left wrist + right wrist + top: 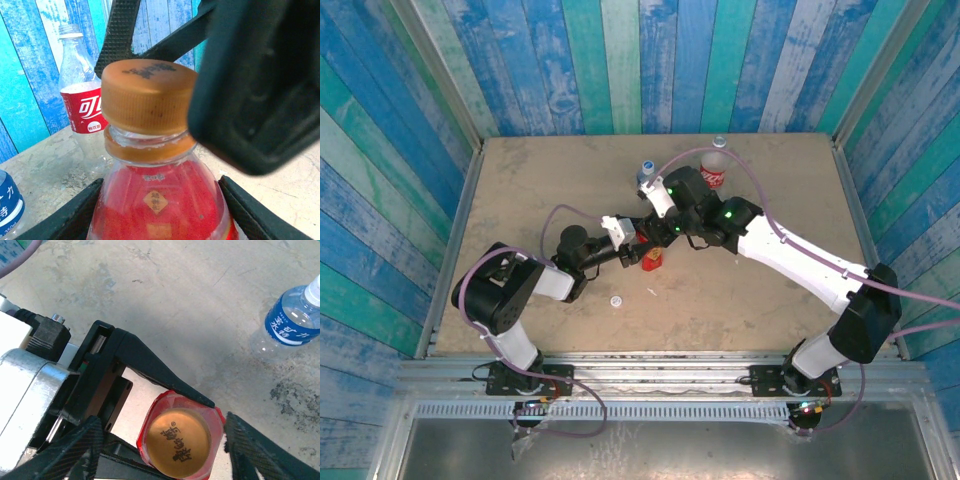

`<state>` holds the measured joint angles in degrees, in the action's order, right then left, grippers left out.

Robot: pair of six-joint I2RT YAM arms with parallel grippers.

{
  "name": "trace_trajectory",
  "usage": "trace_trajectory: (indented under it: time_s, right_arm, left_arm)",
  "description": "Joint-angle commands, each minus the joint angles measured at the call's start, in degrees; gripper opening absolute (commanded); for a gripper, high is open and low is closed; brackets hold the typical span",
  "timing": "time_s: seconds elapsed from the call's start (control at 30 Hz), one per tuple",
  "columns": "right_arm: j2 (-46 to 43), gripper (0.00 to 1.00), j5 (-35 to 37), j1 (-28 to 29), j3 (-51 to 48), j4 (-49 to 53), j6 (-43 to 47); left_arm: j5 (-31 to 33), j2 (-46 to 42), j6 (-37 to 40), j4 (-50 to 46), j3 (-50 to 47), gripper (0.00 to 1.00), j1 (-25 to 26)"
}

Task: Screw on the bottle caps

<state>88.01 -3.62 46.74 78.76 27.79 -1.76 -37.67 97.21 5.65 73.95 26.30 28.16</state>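
The red-wrapped bottle [160, 200] stands upright mid-table with an orange cap [147, 95] on its neck. My left gripper [161, 185] is shut on the bottle's shoulder, one finger on each side. From above, my right gripper [164, 425] stands open astride the orange cap [179, 442], with a gap on both sides. In the top view the bottle [652, 260] sits between the left gripper [638, 250] and the right gripper [660, 228]. A white cap [616, 300] lies loose on the table. The cola bottle [82, 110] and the blue-label bottle [292, 320] stand behind.
The blue-label bottle [645, 172] and the cola bottle [713, 172] stand near the back wall, just behind the right arm. A small white scrap [650, 293] lies next to the red bottle. Painted plank walls close the table in on three sides.
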Motion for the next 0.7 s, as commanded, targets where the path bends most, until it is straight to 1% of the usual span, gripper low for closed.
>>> trace_trajectory:
  time_s: [0.0, 0.17, 0.33, 0.5, 0.67]
  right_arm:
    - [-0.4, 0.70, 1.3, -0.2, -0.5, -0.4, -0.7]
    - [-1.6, 0.73, 1.9, -0.3, -1.1, -1.8, -1.5]
    - [-3.1, 0.70, 3.1, -0.8, -2.0, -2.8, -2.3]
    - [-4.1, 0.64, 3.3, -1.5, -3.0, -3.8, -3.6]
    - [-3.7, 0.52, 2.8, -2.2, -3.4, -4.3, -4.1]
  left_arm:
    - [-0.5, -1.4, 1.3, -5.7, -0.4, 0.59, 0.0]
    - [-0.7, -1.5, 1.1, -5.3, -0.6, 0.59, 0.0]
    - [-0.7, -1.1, 1.2, -5.3, -0.5, 0.59, 0.0]
    - [-0.7, -1.2, 1.1, -5.3, -0.4, 0.59, 0.0]
    - [-0.8, -1.1, 1.1, -5.4, -0.5, 0.59, 0.0]
